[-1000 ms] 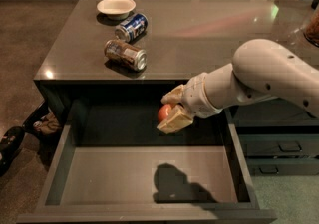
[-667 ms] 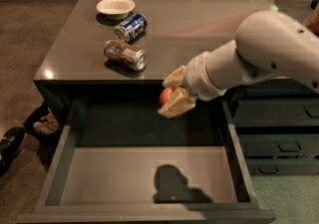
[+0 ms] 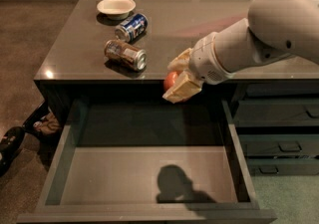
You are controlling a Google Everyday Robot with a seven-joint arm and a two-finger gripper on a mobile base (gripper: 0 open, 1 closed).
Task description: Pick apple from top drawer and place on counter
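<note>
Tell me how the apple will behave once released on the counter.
Round, so the apple, held by the gripper above the top drawer, will likely roll. The glossy, flat counter probably offers little to stop it. It seems rigid, undented by the grip.

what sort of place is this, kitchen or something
Likely a kitchen or break room: a glossy dark counter bearing a bowl, a blue can and a brown can, with drawers beneath and the top drawer pulled open. The gripper holds the apple by the counter's front edge.
</note>
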